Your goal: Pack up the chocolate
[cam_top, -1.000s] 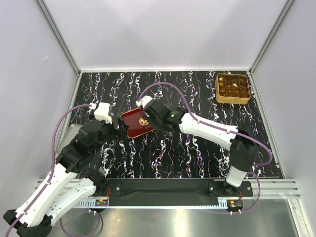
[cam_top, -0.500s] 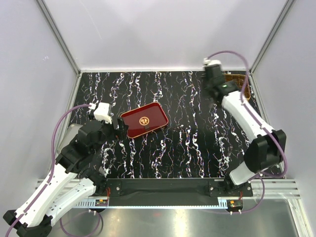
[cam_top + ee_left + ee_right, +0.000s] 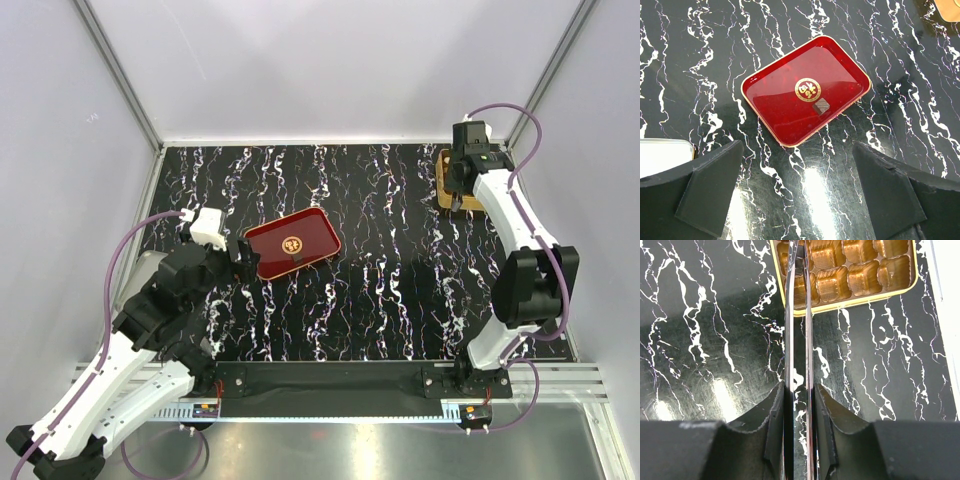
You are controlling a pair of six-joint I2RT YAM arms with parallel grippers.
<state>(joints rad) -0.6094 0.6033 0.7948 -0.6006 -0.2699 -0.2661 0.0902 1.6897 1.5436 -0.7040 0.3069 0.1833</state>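
One dark square chocolate (image 3: 821, 106) lies on the red tray (image 3: 772, 102), just beside its gold emblem (image 3: 807, 89). Likely light, rigid, easily scuffed: pinch gently across opposite flat sides. Left fingers (image 3: 715, 180) spread wide, empty, above the tray. Right fingers (image 3: 772, 425) clenched on metal tongs (image 3: 807, 340), tips over the golden box (image 3: 855, 302).
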